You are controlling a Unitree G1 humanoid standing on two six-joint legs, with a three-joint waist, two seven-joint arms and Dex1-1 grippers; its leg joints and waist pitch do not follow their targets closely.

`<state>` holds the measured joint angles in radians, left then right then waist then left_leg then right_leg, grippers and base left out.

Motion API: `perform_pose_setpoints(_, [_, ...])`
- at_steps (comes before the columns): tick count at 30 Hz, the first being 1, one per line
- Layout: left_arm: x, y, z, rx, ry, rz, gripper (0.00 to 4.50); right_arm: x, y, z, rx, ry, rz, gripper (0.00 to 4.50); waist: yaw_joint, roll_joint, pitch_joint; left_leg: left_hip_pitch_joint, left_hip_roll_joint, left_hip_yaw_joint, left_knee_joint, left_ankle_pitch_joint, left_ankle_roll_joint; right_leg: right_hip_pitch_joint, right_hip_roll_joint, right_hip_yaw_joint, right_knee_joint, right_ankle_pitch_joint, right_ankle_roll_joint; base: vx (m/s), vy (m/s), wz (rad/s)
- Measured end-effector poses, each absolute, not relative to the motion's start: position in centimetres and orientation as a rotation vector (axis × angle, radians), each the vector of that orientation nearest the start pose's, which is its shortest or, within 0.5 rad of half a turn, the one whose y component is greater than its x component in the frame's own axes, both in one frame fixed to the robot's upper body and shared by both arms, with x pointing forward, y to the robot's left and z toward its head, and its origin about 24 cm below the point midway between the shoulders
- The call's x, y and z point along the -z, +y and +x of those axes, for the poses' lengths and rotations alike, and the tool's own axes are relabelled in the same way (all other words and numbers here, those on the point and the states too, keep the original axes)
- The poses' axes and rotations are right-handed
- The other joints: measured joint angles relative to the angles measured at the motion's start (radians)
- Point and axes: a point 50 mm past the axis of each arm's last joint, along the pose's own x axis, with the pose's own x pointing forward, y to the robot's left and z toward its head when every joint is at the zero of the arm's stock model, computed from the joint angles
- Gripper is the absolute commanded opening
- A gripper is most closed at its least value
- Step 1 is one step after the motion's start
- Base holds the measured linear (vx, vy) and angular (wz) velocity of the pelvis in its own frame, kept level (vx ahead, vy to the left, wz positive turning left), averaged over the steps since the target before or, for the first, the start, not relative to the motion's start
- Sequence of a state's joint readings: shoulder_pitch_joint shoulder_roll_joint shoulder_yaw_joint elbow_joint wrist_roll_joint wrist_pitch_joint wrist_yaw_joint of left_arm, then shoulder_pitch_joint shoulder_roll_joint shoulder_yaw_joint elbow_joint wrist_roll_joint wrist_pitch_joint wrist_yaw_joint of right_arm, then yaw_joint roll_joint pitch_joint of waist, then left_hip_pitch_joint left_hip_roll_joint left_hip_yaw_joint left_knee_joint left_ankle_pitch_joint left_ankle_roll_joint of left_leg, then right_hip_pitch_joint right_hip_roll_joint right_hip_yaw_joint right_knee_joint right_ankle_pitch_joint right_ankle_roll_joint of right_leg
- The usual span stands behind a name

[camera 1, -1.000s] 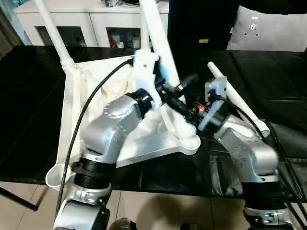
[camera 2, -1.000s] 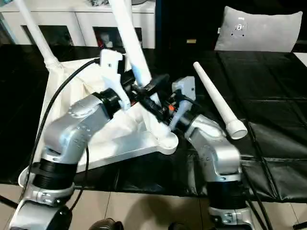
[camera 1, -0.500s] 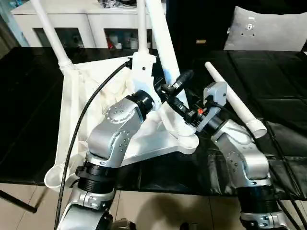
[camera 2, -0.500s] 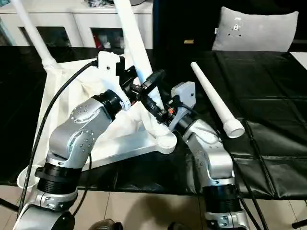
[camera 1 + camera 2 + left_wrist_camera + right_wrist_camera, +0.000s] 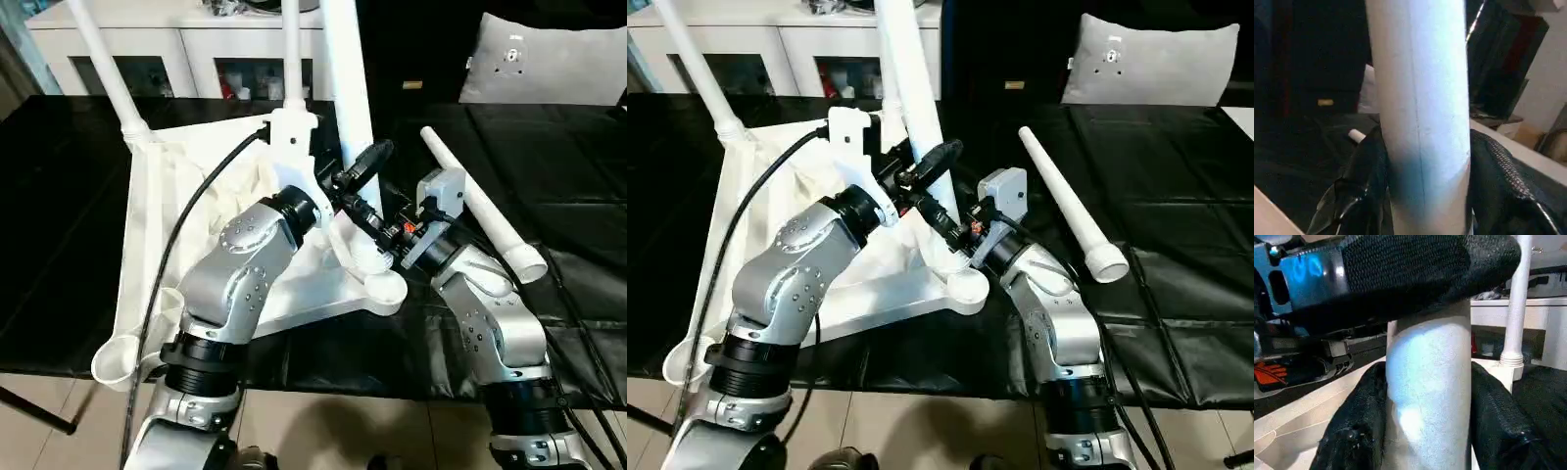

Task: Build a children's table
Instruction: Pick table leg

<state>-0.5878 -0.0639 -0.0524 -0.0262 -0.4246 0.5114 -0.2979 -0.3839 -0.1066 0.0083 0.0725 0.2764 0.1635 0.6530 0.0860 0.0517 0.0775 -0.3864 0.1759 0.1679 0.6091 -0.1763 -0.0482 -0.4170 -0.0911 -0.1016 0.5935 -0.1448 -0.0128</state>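
Observation:
The white table top point(image 5: 157, 215) lies upside down on the black surface. Two legs stand upright in its far corners, one on the left point(image 5: 103, 59) and one further right point(image 5: 291, 49). Both grippers hold a third leg point(image 5: 348, 88), nearly upright, over the near right corner socket point(image 5: 384, 286). My left gripper point(image 5: 364, 164) is shut on it, and my right gripper point(image 5: 370, 227) is shut on it lower down. In the wrist views, black fingers point(image 5: 1369, 186) point(image 5: 1503, 426) press against the leg's sides. A fourth leg point(image 5: 480, 211) lies loose at the right. The near left socket point(image 5: 113, 357) is empty.
A white glass-doored cabinet point(image 5: 186, 59) stands behind the black work surface point(image 5: 59, 196). A grey cushion point(image 5: 549, 59) rests at the back right. A black cable point(image 5: 176, 255) from my left arm hangs over the table top.
The held leg has swung a little more upright, with both grippers still shut on it. The head views have shifted slightly.

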Motion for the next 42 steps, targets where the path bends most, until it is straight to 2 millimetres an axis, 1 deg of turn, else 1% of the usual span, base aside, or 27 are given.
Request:
perform_pose_setpoints(7, [-17.1, 4.8, 31.9, 0.704, -0.023, -0.536, 1.91, -11.9, -10.8, 30.7, -0.796, -0.171, 0.098, 1.87, 0.001, 0.0, 0.0, 0.0, 0.0, 0.0, 0.0, 0.0, 0.0, 0.0, 0.0, 0.0, 0.0, 0.0, 0.0, 0.0, 0.0, 0.0])
perform_pose_setpoints(16, [-17.0, 5.0, 32.0, 0.696, -0.012, -0.524, 1.85, -11.8, -10.6, 30.8, -0.795, -0.163, 0.088, 1.87, 0.001, 0.0, 0.0, 0.0, 0.0, 0.0, 0.0, 0.0, 0.0, 0.0, 0.0, 0.0, 0.0, 0.0, 0.0, 0.0, 0.0, 0.0])
perform_pose_setpoints(18, [-17.0, 5.0, 32.0, 0.69, -0.011, -0.508, 1.85, -11.7, -10.6, 30.8, -0.782, -0.159, 0.092, 2.56, 0.001, 0.0, 0.0, 0.0, 0.0, 0.0, 0.0, 0.0, 0.0, 0.0, 0.0, 0.0, 0.0, 0.0, 0.0, 0.0, 0.0, 0.0])
perform_pose_setpoints(20, [-17.0, 5.2, 32.1, 0.677, -0.011, -0.494, 1.85, -11.8, -10.4, 30.9, -0.792, -0.15, 0.094, 2.56, 0.001, 0.0, 0.0, 0.0, 0.0, 0.0, 0.0, 0.0, 0.0, 0.0, 0.0, 0.0, 0.0, 0.0, 0.0, 0.0, 0.0, 0.0])
perform_pose_setpoints(22, [-17.1, 5.3, 32.3, 0.668, -0.013, -0.483, 1.85, -11.9, -10.4, 31.0, -0.8, -0.143, 0.102, 2.88, 0.001, 0.0, 0.0, 0.0, 0.0, 0.0, 0.0, 0.0, 0.0, 0.0, 0.0, 0.0, 0.0, 0.0, 0.0, 0.0, 0.0, 0.0])
perform_pose_setpoints(23, [-17.2, 5.4, 32.5, 0.665, -0.012, -0.475, 1.85, -12.0, -10.4, 31.1, -0.804, -0.138, 0.101, 2.88, 0.001, 0.0, 0.0, 0.0, 0.0, 0.0, 0.0, 0.0, 0.0, 0.0, 0.0, 0.0, 0.0, 0.0, 0.0, 0.0, 0.0, 0.0])
perform_pose_setpoints(26, [-17.5, 6.6, 33.1, 0.631, -0.026, -0.424, 1.85, -12.0, -10.8, 31.0, -0.831, -0.108, 0.136, 3.16, 0.001, 0.0, 0.0, 0.0, 0.0, 0.0, 0.0, 0.0, 0.0, 0.0, 0.0, 0.0, 0.0, 0.0, 0.0, 0.0, 0.0, 0.0])
perform_pose_setpoints(27, [-17.4, 6.9, 33.2, 0.622, -0.027, -0.413, 1.85, -12.1, -11.1, 31.0, -0.834, -0.102, 0.157, 3.16, 0.0, 0.0, 0.0, 0.0, 0.0, 0.0, 0.0, 0.0, 0.0, 0.0, 0.0, 0.0, 0.0, 0.0, 0.0, 0.0, 0.0, 0.0])
perform_pose_setpoints(28, [-17.3, 7.4, 33.4, 0.614, -0.024, -0.404, 1.85, -12.2, -11.5, 30.9, -0.854, -0.091, 0.171, 3.36, 0.002, 0.0, 0.0, 0.0, 0.0, 0.0, 0.0, 0.0, 0.0, 0.0, 0.0, 0.0, 0.0, 0.0, 0.0, 0.0, 0.0, 0.0])
perform_pose_setpoints(31, [-17.1, 7.8, 33.6, 0.612, -0.01, -0.395, 1.85, -12.6, -12.2, 30.7, -0.886, -0.063, 0.187, 3.54, 0.004, 0.0, 0.0, 0.0, 0.0, 0.0, 0.0, 0.0, 0.0, 0.0, 0.0, 0.0, 0.0, 0.0, 0.0, 0.0, 0.0, 0.0])
perform_pose_setpoints(32, [-17.1, 7.9, 33.7, 0.615, -0.006, -0.391, 1.85, -12.5, -12.6, 30.7, -0.892, -0.037, 0.194, 3.77, 0.006, 0.0, 0.0, 0.0, 0.0, 0.0, 0.001, 0.0, 0.0, 0.0, 0.0, 0.0, 0.0, 0.0, 0.0, 0.0, 0.0, 0.0])
perform_pose_setpoints(33, [-17.1, 8.1, 33.7, 0.617, -0.004, -0.387, 1.85, -12.4, -12.9, 30.7, -0.887, -0.021, 0.204, 3.77, 0.007, 0.0, 0.0, 0.0, 0.0, 0.0, 0.001, 0.0, 0.0, 0.0, 0.0, 0.0, 0.001, 0.0, 0.0, 0.0, 0.0, 0.0])
perform_pose_setpoints(35, [-17.2, 8.5, 33.8, 0.633, 0.003, -0.377, 1.85, -12.6, -13.7, 30.9, -0.874, 0.007, 0.235, 3.92, 0.006, 0.0, 0.0, 0.0, 0.0, 0.0, 0.001, 0.0, 0.0, 0.0, 0.0, 0.0, 0.001, 0.0, 0.0, 0.0, 0.0, 0.0])
perform_pose_setpoints(38, [-17.2, 8.7, 33.6, 0.689, 0.022, -0.381, 1.85, -13.3, -15.1, 31.2, -0.863, 0.024, 0.226, 4.19, 0.007, 0.0, 0.0, 0.0, 0.0, 0.0, 0.002, 0.0, 0.0, 0.0, 0.0, 0.0, 0.001, 0.0, 0.0, 0.0, 0.0, 0.0])
perform_pose_setpoints(42, [-17.2, 9.3, 33.4, 0.762, 0.062, -0.385, 1.85, -13.2, -16.5, 30.8, -0.925, 0.131, 0.251, 4.19, 0.007, 0.0, 0.0, 0.0, 0.0, 0.0, 0.002, 0.0, 0.0, 0.0, 0.0, 0.0, 0.002, 0.0, 0.0, 0.0, 0.0, 0.0])
